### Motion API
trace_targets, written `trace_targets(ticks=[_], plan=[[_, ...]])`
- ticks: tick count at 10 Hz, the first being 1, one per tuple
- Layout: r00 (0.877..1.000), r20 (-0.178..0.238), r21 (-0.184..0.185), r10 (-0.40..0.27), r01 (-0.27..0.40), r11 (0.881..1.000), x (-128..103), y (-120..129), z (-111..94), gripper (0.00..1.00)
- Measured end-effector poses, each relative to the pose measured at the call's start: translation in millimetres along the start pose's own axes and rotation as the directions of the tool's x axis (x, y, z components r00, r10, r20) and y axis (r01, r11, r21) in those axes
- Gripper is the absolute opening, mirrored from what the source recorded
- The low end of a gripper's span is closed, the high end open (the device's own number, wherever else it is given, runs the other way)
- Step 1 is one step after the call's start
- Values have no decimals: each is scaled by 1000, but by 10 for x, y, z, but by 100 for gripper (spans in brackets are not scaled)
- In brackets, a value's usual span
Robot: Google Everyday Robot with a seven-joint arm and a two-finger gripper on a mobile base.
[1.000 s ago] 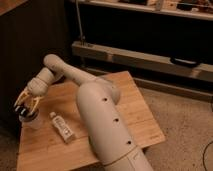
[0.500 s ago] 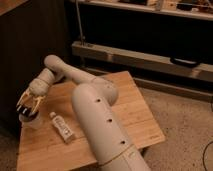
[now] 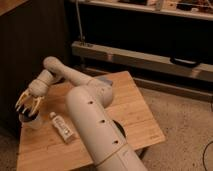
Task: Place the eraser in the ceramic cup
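Note:
My gripper (image 3: 28, 106) hangs at the left edge of the wooden table (image 3: 130, 107), tilted nearly sideways over the ceramic cup (image 3: 32, 122). Its pale fingers (image 3: 21, 104) look spread apart, with the tips well above the cup's rim. The cup is small and whitish and stands upright near the table's left edge. A dark shape (image 3: 25, 117) shows at the cup's mouth under the fingers; it may be the eraser, but I cannot tell it from the cup's shadowed inside. No eraser shows elsewhere on the table.
A white labelled tube (image 3: 62, 127) lies just right of the cup. My arm's thick white link (image 3: 95, 125) crosses the table's middle and hides part of it. A pale blue pad (image 3: 103, 80) peeks out behind the arm. Dark shelving (image 3: 150, 55) stands behind the table.
The gripper has stayed over the cup, sinking only slightly. The tube and cup have not moved.

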Motion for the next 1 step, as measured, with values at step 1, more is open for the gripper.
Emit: trace_targets(ticks=[1], plan=[[1000, 0, -1, -1, 1, 1000, 1, -2, 5, 80]])
